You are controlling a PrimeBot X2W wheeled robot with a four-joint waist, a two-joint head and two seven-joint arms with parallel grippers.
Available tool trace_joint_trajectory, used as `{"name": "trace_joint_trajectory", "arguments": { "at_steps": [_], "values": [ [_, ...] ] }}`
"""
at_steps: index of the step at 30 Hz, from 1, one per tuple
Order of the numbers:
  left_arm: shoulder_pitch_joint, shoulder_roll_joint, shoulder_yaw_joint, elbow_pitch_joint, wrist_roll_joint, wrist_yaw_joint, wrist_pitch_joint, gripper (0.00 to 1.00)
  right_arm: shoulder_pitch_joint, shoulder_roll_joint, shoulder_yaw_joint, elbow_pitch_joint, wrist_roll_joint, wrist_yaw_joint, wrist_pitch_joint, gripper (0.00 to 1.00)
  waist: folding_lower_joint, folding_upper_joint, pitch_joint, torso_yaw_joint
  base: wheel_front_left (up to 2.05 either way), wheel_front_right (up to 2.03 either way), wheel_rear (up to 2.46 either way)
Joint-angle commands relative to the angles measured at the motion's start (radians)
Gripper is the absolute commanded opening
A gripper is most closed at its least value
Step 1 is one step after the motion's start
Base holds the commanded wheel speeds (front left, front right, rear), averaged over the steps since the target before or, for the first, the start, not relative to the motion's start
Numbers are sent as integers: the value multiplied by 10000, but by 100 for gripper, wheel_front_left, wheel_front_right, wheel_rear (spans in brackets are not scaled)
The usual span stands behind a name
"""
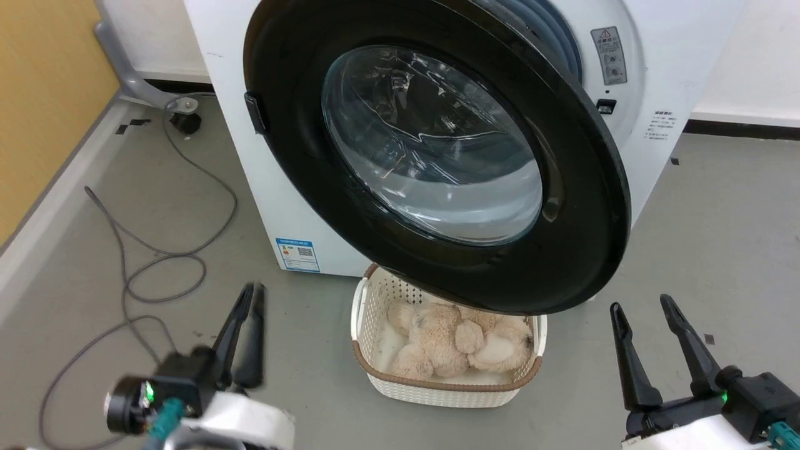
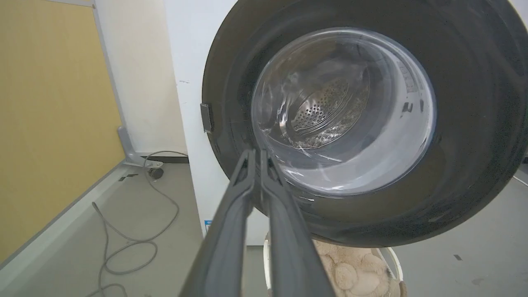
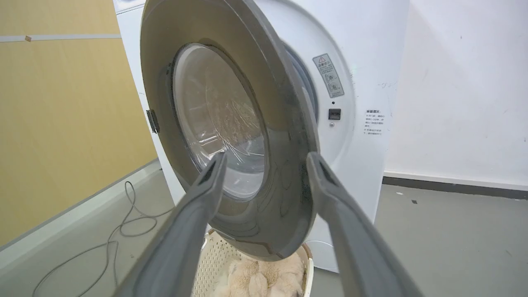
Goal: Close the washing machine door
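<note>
One cream plastic basket (image 1: 400, 387) with little holes and a brown rim sits on the grey floor, just in front of the big white washing machine (image 1: 275, 187); inside it lies a fluffy beige soft toy (image 1: 450, 344); it may be one bear or two, the fur bunches up too much to tell. Through the glass in the left wrist view the shiny steel drum (image 2: 326, 115) with its many small holes shows; what is in it is too blurry to make out.

There is one round washing machine door (image 1: 437, 156) with a black rim and a clear glass bowl; it stands partly open, its right edge swung out from the machine, its bottom hanging over the back of the basket. One small blue-and-white sticker (image 1: 298, 254) sits low on the machine; one grey cable (image 1: 232, 206) curls on the floor to the left.

There are two grippers; the left gripper (image 1: 253, 289) has its two dark fingers pressed together with nothing between them; the right gripper (image 1: 641, 303) has its fingers spread wide and empty; both are low, near the door.
</note>
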Motion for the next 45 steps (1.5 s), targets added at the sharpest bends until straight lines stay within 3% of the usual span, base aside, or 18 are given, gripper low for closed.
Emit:
{"name": "trace_joint_trajectory", "arguments": {
  "at_steps": [1, 12, 13, 14, 20, 29, 45],
  "values": [
    [240, -133, 31, -46, 177, 67, -51, 100, 151, -78, 20, 32, 15, 8, -44, 100, 0, 0, -16, 12, 0, 0, 0],
    [1268, -880, 535, -38, 869, -263, -52, 100, 138, -34, 203, 94, 30, 8, -44, 100, 0, 0, 6, 86, 0, 0, 0],
    [1262, -931, 578, -23, 952, -316, -52, 100, 138, -35, 228, 115, 72, 8, -44, 27, 0, 0, 44, 123, 0, 0, 0],
    [1247, -991, 614, -9, 1036, -356, -52, 100, 136, -48, 290, 147, 139, 8, -44, 0, 0, 0, 90, 165, 0, 0, 0],
    [969, -1303, 750, 47, 1497, -631, -52, 100, -251, -434, 717, 265, 275, 8, 8, 0, 0, 0, 624, 469, 0, 0, 0],
    [423, -1755, 1013, 15, 1947, -990, -53, 100, -2256, -1657, 1674, 800, 572, 8, 727, 0, 0, 0, 1721, 974, 0, 0, 0],
    [-209, -2474, 1562, 65, 2413, -1494, -53, 100, -5371, -3280, 251, 2719, 1633, 8, 2055, 0, 0, 0, 3174, 1732, 0, 0, 0]
  ]
}}
